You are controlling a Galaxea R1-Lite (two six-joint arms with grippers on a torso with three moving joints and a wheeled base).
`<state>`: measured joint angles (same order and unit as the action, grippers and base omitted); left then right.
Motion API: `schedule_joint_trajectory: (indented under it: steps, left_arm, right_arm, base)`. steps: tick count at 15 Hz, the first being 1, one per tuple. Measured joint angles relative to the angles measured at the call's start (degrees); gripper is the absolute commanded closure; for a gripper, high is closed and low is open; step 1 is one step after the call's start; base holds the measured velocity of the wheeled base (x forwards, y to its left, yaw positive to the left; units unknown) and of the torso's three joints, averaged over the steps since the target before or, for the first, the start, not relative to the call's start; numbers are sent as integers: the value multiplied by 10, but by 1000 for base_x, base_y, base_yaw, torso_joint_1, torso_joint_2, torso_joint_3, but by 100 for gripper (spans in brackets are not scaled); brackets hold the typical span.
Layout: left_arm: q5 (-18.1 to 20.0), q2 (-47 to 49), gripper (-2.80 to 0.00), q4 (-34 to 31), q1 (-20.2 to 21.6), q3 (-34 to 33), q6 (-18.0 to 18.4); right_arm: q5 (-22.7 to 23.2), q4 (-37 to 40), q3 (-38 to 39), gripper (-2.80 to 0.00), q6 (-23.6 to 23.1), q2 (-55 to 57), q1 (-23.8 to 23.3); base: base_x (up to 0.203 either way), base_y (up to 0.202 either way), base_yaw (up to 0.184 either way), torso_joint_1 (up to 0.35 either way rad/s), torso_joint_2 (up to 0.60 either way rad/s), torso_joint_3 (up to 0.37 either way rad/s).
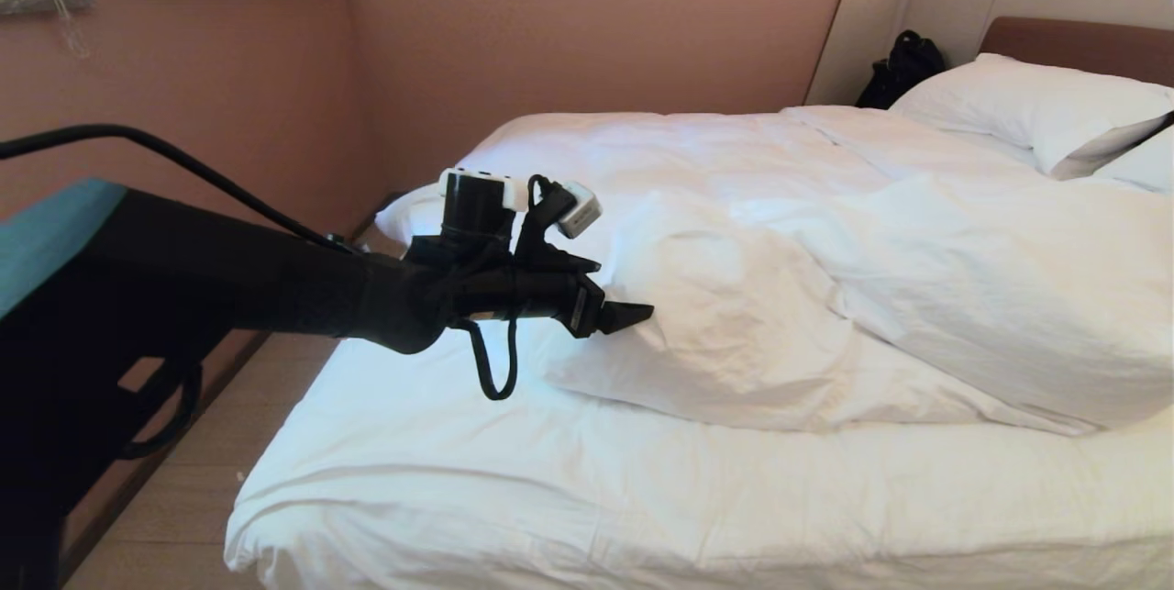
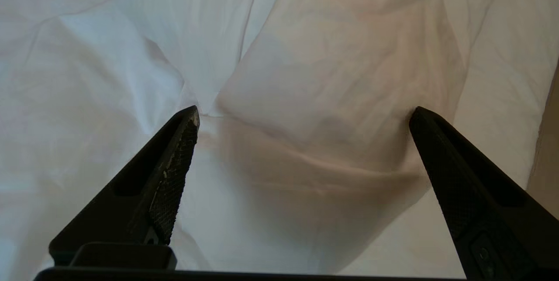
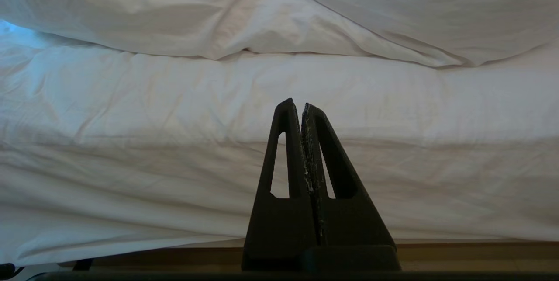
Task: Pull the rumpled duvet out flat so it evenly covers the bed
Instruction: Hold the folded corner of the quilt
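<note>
The puffy white duvet [image 1: 825, 296] lies bunched over the far half of the bed [image 1: 459, 480], its folded edge running across the middle and bare sheet showing at the foot. My left gripper [image 1: 637, 315] reaches in from the left and hangs at the duvet's near left corner. In the left wrist view the left gripper [image 2: 305, 112] is open wide, and a rounded fold of the duvet [image 2: 332, 75] lies beyond and between its fingertips, with no cloth pinched. Low beside the mattress side [image 3: 131, 119], my right gripper [image 3: 299, 105] is shut and empty, short of the duvet's edge [image 3: 393, 10].
White pillows [image 1: 1036, 108] rest against the brown headboard [image 1: 1082, 44], with a black bag [image 1: 903, 67] beside them. A pink wall stands close along the bed's far side. Wooden floor [image 1: 174, 517] shows by the bed's foot corner.
</note>
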<state>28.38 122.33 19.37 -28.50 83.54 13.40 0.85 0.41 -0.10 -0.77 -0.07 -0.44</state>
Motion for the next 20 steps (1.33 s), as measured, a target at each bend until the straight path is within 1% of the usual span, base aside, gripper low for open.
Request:
schedule_joint_trajectory:
  steps: [6,9,10,16,20]
  left_arm:
    - [-3,49,-280,-5,-22,53,0]
    - [-4,71,-280,-2,-26,57,1]
    - [-5,76,0,-2,-26,56,0]
    - [-11,86,0,0,-29,39,-5]
    - [-16,62,0,0,-41,-13,-17]
  right_arm:
    - [0,0,0,0,0,0,0]
    - [0,0,0,0,0,0,0]
    - [0,0,0,0,0,0,0]
    - [0,0,0,0,0,0,0]
    - [0,0,0,0,0,0,0]
  base:
    - [0,0,0,0,0,0]
    - [0,0,0,0,0,0]
    - [0,0,0,0,0,0]
    - [0,0,0,0,0,0]
    - [0,0,0,0,0,0]
